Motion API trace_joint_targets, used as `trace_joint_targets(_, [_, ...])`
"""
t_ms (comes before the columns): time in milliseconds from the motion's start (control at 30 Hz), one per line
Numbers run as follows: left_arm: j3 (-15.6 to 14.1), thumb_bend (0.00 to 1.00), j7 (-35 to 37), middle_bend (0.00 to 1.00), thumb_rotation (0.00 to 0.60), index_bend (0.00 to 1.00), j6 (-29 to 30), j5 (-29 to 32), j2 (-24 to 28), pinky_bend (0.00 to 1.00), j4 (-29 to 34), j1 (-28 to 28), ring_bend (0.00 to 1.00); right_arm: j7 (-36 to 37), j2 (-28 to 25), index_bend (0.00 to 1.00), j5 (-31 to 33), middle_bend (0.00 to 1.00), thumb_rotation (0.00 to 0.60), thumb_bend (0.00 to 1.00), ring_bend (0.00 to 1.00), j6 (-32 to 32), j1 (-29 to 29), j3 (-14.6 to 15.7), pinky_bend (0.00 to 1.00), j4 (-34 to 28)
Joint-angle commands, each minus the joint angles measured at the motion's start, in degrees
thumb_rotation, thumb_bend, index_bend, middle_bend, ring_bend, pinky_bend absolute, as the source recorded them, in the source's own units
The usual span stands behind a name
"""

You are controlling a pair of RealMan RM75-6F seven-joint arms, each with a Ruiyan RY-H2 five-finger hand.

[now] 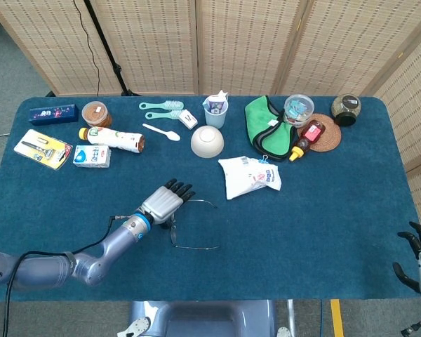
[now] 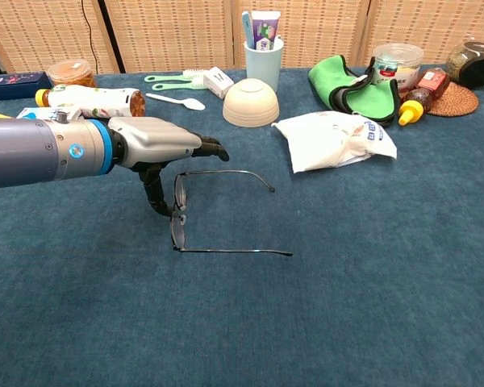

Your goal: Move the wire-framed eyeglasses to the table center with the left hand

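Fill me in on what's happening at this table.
The robot's left hand is at the wire-framed eyeglasses, which lie unfolded on the blue table near its middle. The fingers stretch out above the frame, while the thumb reaches down beside the lenses; a firm grip isn't evident. The right hand hangs open off the table's near right corner. A white bag and a bowl sit beyond the glasses.

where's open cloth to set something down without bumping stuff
The widest bare stretch is the near right of the table, between the white bag and the right hand. The near left corner beside the left hand and eyeglasses is also bare. The far edge is crowded, from razor pack to jar.
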State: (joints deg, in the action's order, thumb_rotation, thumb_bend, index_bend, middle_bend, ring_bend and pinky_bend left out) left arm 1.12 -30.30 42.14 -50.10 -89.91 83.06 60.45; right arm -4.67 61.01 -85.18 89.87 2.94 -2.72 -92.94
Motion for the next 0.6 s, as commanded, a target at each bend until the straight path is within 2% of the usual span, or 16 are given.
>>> trace_joint_targets(33, [0.04, 0.2, -1.08, 0.0, 0.557, 0.12, 0.98, 1.44, -0.8, 0.0, 0.04, 0.01, 0.0, 0.08, -0.01, 0.29, -0.03, 0.15, 0.6, 0.3, 0.19, 0.06, 0.08, 0.05, 0.24, 0.04])
trace_joint_targets(433, [0.64, 0.2, 0.49, 0.0, 0.557, 0.18, 1.44, 0.82, -2.16, 0.0, -1.14, -0.8, 0.0, 0.01, -0.03, 0.29, -0.01, 0.15, 0.6, 0.3, 0.19, -0.03, 0.14, 0.1, 0.25, -0.03])
trace_joint_targets(600, [0.93, 0.22, 1.17, 0.0, 0.557, 0.24, 1.64, 0.29, -2.73, 0.0, -1.87, -1.15, 0.0, 0.05, -0.11, 0.29, 0.01, 0.15, 0.6, 0.3, 0.19, 0.07, 0.24, 0.12, 0.25, -0.07])
